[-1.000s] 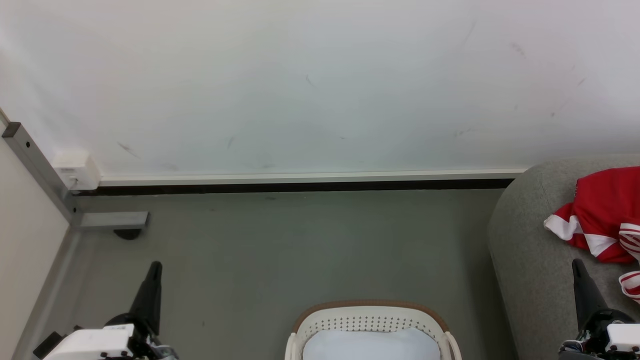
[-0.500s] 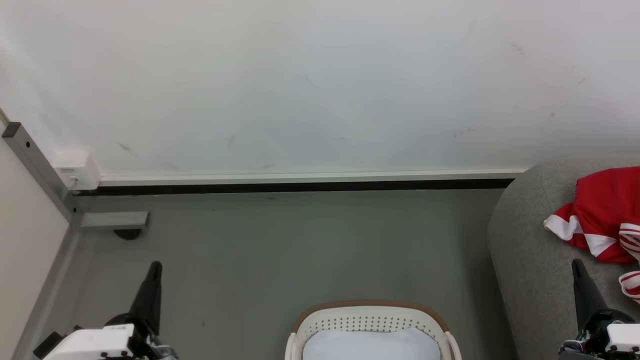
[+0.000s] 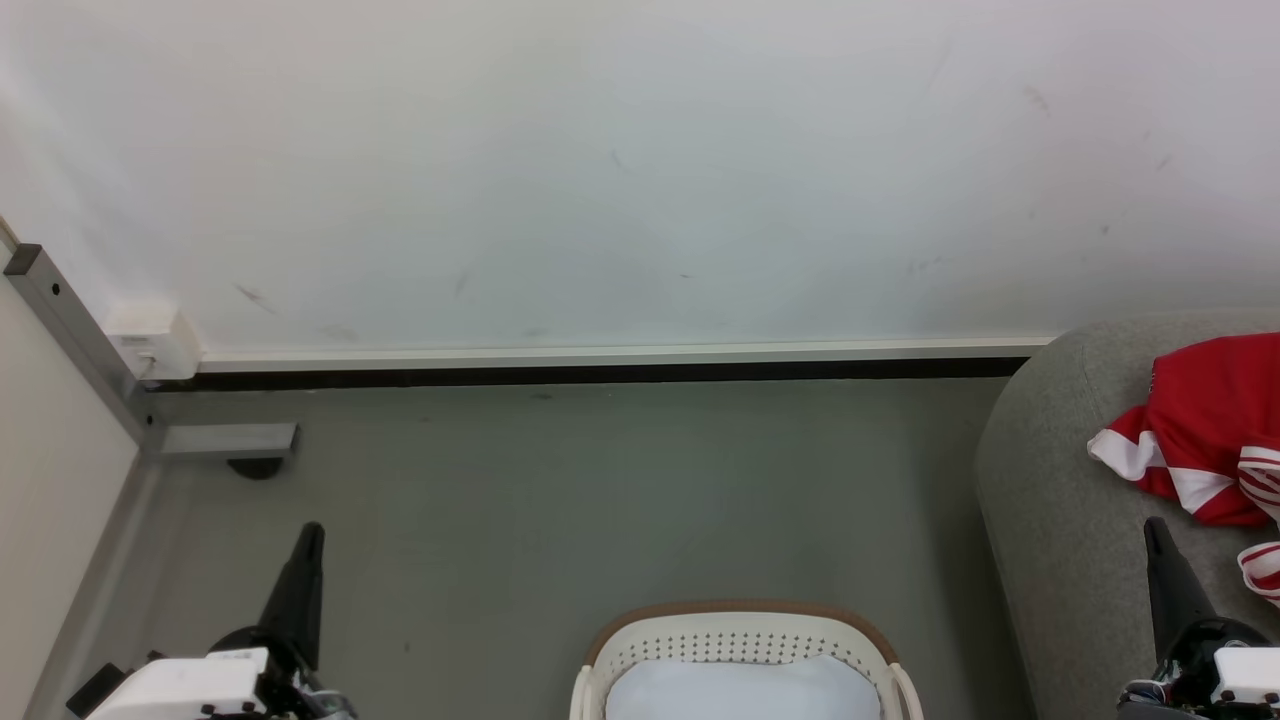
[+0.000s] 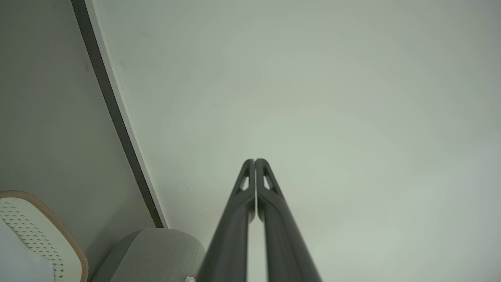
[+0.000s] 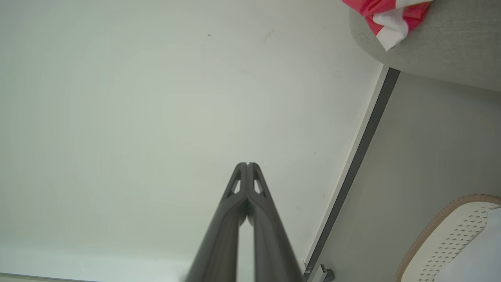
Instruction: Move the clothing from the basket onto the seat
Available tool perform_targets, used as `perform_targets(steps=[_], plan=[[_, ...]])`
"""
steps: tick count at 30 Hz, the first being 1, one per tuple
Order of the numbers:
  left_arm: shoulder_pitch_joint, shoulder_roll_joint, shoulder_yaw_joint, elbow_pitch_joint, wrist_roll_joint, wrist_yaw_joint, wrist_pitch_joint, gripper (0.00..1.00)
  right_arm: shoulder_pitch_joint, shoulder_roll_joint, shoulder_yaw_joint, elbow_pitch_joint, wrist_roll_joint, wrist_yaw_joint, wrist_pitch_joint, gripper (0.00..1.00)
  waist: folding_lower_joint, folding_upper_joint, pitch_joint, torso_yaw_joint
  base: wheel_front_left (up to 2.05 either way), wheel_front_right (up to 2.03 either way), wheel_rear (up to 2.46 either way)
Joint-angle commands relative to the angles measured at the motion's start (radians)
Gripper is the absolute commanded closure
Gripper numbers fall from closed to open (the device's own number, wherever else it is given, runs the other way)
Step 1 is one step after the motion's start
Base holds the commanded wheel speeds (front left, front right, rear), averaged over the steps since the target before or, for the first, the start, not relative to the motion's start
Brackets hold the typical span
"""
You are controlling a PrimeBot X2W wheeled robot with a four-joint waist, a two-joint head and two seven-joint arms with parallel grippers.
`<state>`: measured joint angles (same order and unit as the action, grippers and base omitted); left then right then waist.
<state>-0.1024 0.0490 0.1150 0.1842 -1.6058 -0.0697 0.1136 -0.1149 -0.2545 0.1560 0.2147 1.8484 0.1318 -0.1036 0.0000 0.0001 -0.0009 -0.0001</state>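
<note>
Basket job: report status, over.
Left gripper shut, right gripper shut, nothing held. Red clothing on seat. Basket half in frame, pale inside. Nothing seen in the way.

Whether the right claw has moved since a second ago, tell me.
No. The right claw sits at the same spot against the seat.

A pale, lightly scuffed wall (image 3: pixel 640 170) meets the grey floor (image 3: pixel 560 500) along a white skirting strip (image 3: pixel 620 354) with a dark band (image 3: pixel 600 375) beneath, and at the left a small white box (image 3: pixel 155 340) sits beside a grey metal post (image 3: pixel 70 330) whose short foot (image 3: pixel 225 440) lies on the floor.
</note>
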Motion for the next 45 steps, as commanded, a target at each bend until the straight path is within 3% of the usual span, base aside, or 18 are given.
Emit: perform_targets(steps=[1, 45], plan=[[-0.007, 0.002, 0.003, -0.004, -0.012, -0.002, 0.004, 1.0, -0.006, -0.009, 0.002, -0.004, 0.004, -0.002, -0.002, 1.0, 0.0, -0.0001, 0.0, 0.0, 0.0, 0.0, 0.0], [-0.007, 0.002, 0.003, -0.004, -0.012, -0.002, 0.003, 1.0, -0.008, -0.026, 0.026, -0.011, 0.026, -0.002, -0.024, 1.0, 0.0, -0.0001, 0.0, 0.0, 0.0, 0.0, 0.0]])
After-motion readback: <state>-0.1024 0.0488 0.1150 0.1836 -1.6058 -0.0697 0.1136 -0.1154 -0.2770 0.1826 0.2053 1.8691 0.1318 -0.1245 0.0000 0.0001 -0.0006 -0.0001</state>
